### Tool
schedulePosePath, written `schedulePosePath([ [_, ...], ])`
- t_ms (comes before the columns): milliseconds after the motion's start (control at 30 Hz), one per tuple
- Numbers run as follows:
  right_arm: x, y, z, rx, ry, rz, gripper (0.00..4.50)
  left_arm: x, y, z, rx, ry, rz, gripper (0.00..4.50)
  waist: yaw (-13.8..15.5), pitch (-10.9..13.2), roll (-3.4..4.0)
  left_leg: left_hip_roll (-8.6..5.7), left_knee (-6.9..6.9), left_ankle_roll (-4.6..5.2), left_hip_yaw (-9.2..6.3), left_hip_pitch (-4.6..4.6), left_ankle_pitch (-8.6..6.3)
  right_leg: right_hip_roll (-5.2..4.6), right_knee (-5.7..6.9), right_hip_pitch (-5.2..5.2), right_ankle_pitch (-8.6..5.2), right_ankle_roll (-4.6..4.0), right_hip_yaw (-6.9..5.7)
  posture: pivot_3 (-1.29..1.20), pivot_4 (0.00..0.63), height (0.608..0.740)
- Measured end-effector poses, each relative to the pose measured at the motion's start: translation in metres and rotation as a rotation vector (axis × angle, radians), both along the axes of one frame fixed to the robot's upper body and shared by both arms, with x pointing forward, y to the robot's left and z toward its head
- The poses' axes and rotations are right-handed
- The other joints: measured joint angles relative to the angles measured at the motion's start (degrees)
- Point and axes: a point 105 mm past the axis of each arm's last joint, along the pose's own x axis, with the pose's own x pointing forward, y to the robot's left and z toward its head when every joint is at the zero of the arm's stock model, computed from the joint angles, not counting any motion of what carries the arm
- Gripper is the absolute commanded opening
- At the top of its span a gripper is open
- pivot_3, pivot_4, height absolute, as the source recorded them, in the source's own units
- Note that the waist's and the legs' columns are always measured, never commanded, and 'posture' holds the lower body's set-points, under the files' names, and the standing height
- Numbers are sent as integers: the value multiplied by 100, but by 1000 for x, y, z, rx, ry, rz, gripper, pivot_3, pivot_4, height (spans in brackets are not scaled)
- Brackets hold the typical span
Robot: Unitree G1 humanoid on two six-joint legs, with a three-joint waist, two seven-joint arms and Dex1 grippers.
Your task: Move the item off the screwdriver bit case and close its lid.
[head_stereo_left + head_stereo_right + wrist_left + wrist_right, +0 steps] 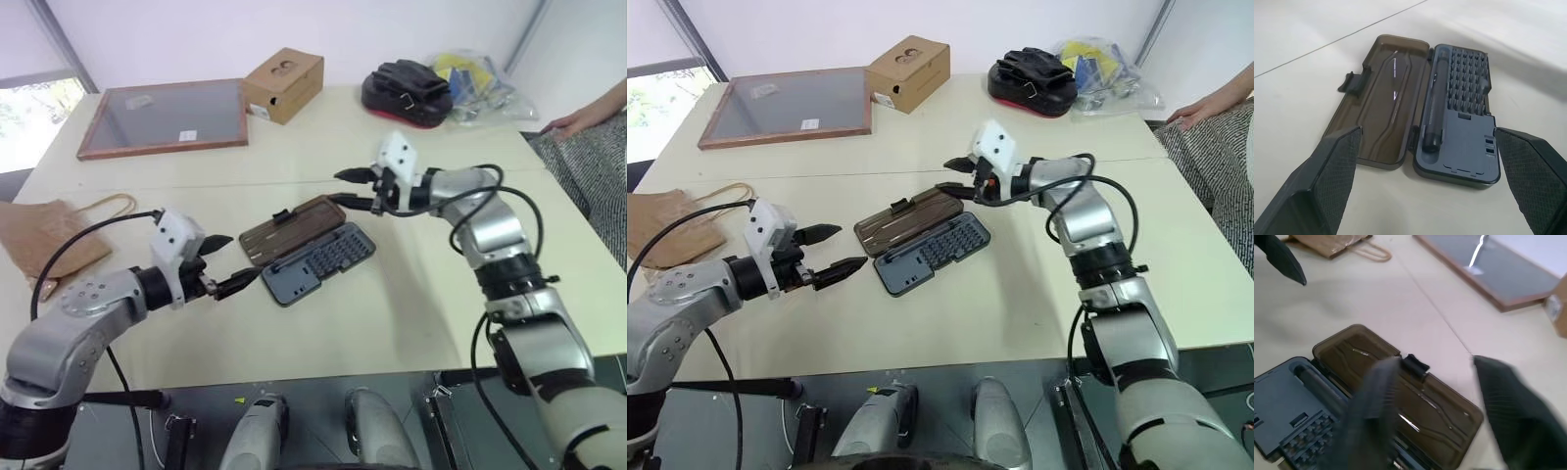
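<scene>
Your right gripper (pixel 355 189) hangs with fingers parted, empty, over the far end of the lid (pixel 294 228), which lies flat open beside the case (pixel 318 261). Your left gripper (pixel 227 262) gapes wide, empty, at the case's near end. Bits and a driver fill the tray. The paper bag (pixel 49 235) sits at the desk's left edge, well apart.

Bit case (pixel 318 262) is lying open at table (pixel 392 313) centre, lid (pixel 294 227) lying flat behind it. Paper bag (pixel 44 235) is sitting at left edge; frame (pixel 167 117), cardboard box (pixel 284 83) are sitting along far edge.
</scene>
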Motion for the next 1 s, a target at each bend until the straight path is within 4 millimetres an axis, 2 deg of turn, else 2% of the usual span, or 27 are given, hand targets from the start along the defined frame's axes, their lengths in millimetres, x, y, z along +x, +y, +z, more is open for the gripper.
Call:
schedulePosePath([
  [33,4,4,-6,-19,13,-1,4467,0,0,0,0,0,0,4500,-2,0,0,-1,0,-1,0,0,0,0,0,0,0,0,0,0,150,740],
  [167,20,14,-23,-54,54,-41,4467,-2,-1,1,4,-5,-4,4500,2,1,2,-1,-3,-8,-1,-2,4,-1,1,-5,1,0,0,0,150,740],
  [300,45,25,-20,-26,94,-202,4467,-1,-2,1,12,-7,5,4500,-13,2,3,-3,-23,-27,-7,0,16,0,3,-14,5,-6,2,0,150,740],
  [400,63,20,-17,2,121,-388,4467,-1,-2,1,19,-10,12,4500,-9,2,3,-3,-41,-38,-16,0,22,2,5,-21,5,-10,1,0,150,740],
  [467,71,12,-24,-6,128,-517,4467,-1,-2,1,23,-16,21,4500,1,2,3,-6,-59,-57,-18,0,33,1,2,-24,5,-11,0,0,150,740],
  [600,72,4,-46,-53,180,-618,4467,-1,-3,1,25,-24,32,4500,-12,3,5,-7,-64,-60,-17,-1,36,3,3,-28,5,-11,1,0,150,740],
  [967,70,-2,-62,-147,211,-691,4467,-2,-2,-1,33,-25,48,4500,-43,3,5,-5,-65,-60,-17,1,36,10,8,-29,6,-13,0,0,150,740],
  [1000,70,-2,-63,-149,217,-692,4232,-2,-2,-1,35,-27,49,4500,-43,3,5,-5,-65,-60,-16,2,36,10,8,-29,6,-13,1,0,150,740],
])
